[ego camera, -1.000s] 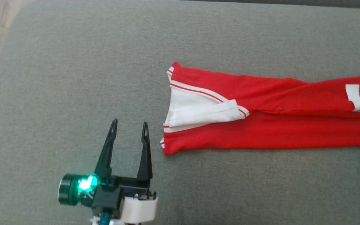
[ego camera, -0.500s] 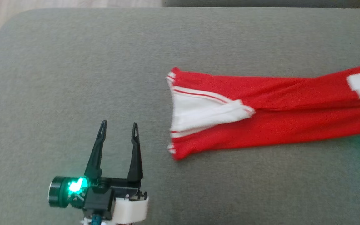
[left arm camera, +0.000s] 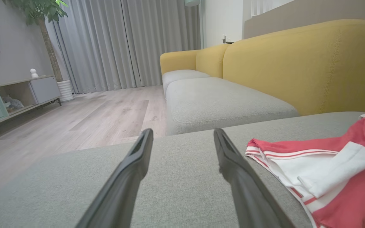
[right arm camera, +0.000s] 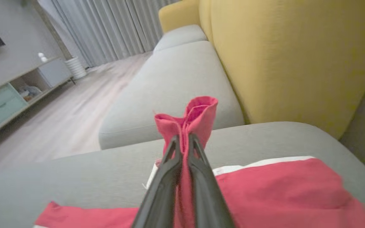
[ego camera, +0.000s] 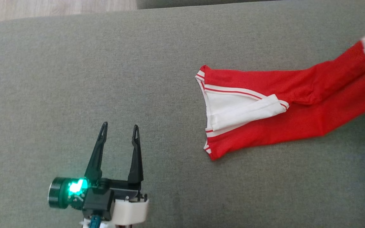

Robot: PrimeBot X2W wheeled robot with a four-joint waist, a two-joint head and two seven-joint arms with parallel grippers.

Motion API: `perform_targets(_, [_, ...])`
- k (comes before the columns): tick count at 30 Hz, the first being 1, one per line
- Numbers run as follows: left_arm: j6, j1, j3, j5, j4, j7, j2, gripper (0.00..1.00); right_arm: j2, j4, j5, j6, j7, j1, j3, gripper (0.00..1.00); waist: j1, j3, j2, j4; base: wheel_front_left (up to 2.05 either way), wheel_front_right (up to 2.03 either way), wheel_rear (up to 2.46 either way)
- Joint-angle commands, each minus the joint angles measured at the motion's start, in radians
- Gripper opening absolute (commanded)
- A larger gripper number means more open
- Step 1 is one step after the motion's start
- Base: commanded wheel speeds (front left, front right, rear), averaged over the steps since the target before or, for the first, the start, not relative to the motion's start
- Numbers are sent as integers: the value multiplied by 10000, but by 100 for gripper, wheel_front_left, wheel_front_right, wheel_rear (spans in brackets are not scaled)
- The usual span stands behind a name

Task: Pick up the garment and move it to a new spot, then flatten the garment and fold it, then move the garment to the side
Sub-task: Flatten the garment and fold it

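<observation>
On the head view, one red garment (ego camera: pixel 280 120) with white trim lies on the right half of the grey cushion (ego camera: pixel 74 79). Its white-lined open end faces the cushion's middle and its other end runs out of frame at the cushion's far right. The left gripper (ego camera: pixel 119 126) is over the cushion's near left part, well apart from the cloth. Its two fingers point across the cushion, spread wide, with nothing between them.

On the left wrist view, a low cabinet (left arm camera: pixel 40 90) stands beyond the cushion across the wood floor. Its one open compartment holds a small heap that is too small to tell. One white pot (left arm camera: pixel 65 90) beside it holds a tree (left arm camera: pixel 40 12). The same two fingers are parted over bare cushion, and the garment's striped opening lies just beside them.

On the right wrist view, the right gripper (right arm camera: pixel 184 136) is raised above the cushion. Its two fingers are pressed together on a bunched red fold of the garment, which pokes up past their tips, while the rest of the cloth lies spread on the cushion below.
</observation>
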Motion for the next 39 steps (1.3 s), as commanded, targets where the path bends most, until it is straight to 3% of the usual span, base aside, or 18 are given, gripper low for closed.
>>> perform_targets(1, [-46,-144,377,90,-250,-62,-79,100,-40,-706,-30,-7,146,309,-84,0,-1,17,-1,24,0,0,0])
perform_targets(6, [-289,-211,423,167,-96,-62,-244,100,1393,-2807,-767,-7,906,768,-85,0,-1,72,-1,233,0,0,0])
perform_targets(10, [-457,-281,453,251,23,-62,-346,100,2678,-3765,-1404,-7,1451,870,467,0,-1,130,-1,465,0,0,0])
perform_targets(14, [-609,-361,519,343,143,-62,-445,100,3659,-4001,-1926,-7,1950,917,1608,0,-1,208,-1,741,0,0,0])
perform_targets(21, [-718,-369,626,389,190,-63,-579,100,4303,-3359,-2811,-7,1911,1276,2886,0,-1,311,-1,945,0,0,0])
perform_targets(22, [-740,-371,638,388,201,-63,-605,100,4467,-3193,-2865,-7,1835,1349,2999,20,-1,325,-1,972,0,0,0])
perform_targets(24, [-792,-380,658,395,226,-63,-649,100,4787,-2885,-3056,-7,1644,1453,3162,100,-1,336,-1,1008,0,0,0])
perform_targets(31, [-833,-244,936,380,204,-63,-741,100,5655,-2634,-3341,-7,-262,1657,2649,100,-1,5,-1,889,0,0,0])
perform_targets(39, [-843,333,1568,73,161,-63,-841,100,5208,-2111,-4111,-7,-3366,2142,1353,100,-1,-892,-1,345,0,0,0])
